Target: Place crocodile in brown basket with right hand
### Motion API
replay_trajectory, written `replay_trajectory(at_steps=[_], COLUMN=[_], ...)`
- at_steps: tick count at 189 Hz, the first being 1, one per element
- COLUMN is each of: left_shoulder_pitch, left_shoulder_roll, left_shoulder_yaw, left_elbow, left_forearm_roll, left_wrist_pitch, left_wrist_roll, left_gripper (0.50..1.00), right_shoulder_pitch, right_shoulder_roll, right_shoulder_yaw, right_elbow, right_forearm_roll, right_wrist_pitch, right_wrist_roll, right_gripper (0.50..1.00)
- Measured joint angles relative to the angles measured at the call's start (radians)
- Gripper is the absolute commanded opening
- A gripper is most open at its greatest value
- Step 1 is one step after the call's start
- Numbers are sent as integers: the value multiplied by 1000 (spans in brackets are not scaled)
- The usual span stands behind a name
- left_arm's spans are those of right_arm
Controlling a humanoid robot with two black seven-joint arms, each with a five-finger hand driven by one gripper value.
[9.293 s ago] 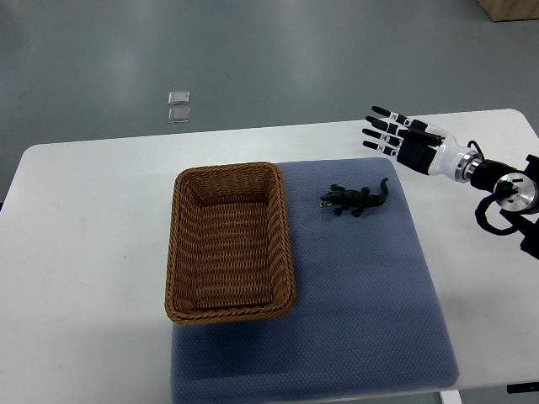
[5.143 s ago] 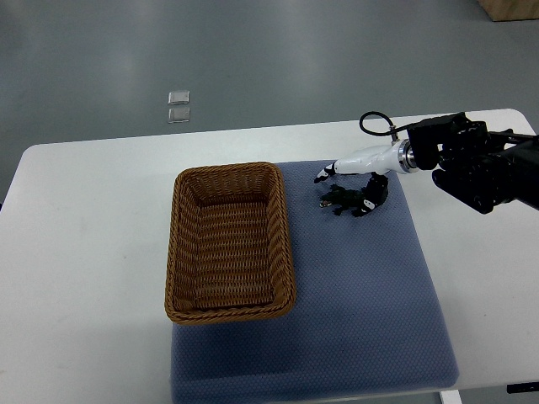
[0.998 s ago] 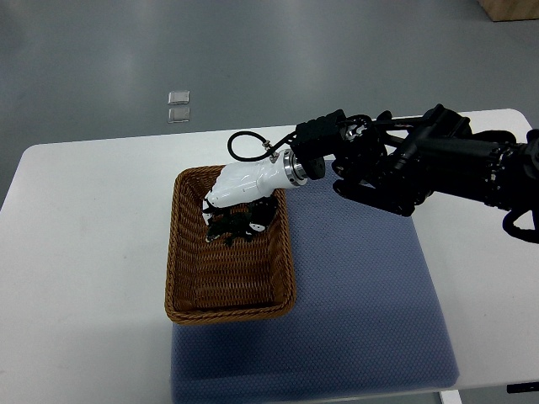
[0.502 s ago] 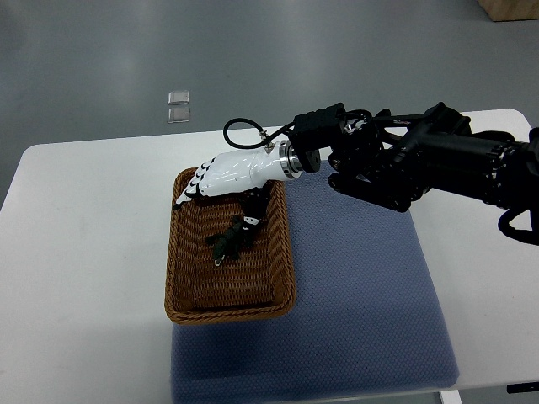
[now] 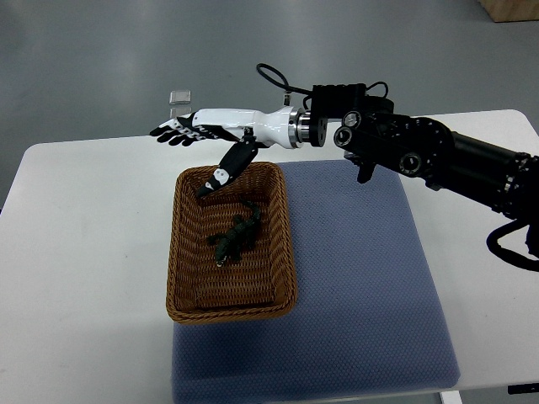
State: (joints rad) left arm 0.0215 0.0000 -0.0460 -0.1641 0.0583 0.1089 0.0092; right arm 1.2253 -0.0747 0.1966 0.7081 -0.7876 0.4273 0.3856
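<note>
The dark green toy crocodile lies inside the brown wicker basket, near its middle, head toward the near left. My right hand hovers above the basket's far rim, flat and open, with its fingers stretched to the left and the thumb hanging down over the basket. It holds nothing. The black right arm reaches in from the right edge.
The basket sits on the left edge of a blue-grey mat on a white table. A small clear box lies on the floor beyond the table. A cable loops above the wrist.
The hand has let go of the crocodile, which now lies in the basket. The hand rose and swung away toward the far left, fingers spreading flat.
</note>
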Motion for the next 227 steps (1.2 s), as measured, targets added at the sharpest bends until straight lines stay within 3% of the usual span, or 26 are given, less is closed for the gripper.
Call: replay_trajectory(at_steps=[72, 114, 156, 195, 227], left_shoulder_pitch=[0, 0, 0, 0, 0], left_shoulder_roll=[0, 0, 0, 0, 0], left_shoulder_yaw=[0, 0, 0, 0, 0], left_elbow=[0, 0, 0, 0, 0], left_forearm_roll=[0, 0, 0, 0, 0], left_wrist_pitch=[0, 0, 0, 0, 0], left_wrist_roll=[0, 0, 0, 0, 0], left_gripper=[1000, 1000, 1000, 1000, 1000], right_shoulder_pitch=[-230, -349, -375, -372, -369], right_shoulder_roll=[-217, -224, -223, -219, -216], right_shoulder_yaw=[171, 181, 181, 199, 204], right_elbow=[-52, -140, -222, -233, -234], right_forearm_roll=[474, 731, 926, 1036, 1049], right_wrist_pitch=[161, 183, 183, 184, 184], right_wrist_roll=[-123, -213, -247, -342, -348], right_gripper=[926, 926, 926, 926, 928])
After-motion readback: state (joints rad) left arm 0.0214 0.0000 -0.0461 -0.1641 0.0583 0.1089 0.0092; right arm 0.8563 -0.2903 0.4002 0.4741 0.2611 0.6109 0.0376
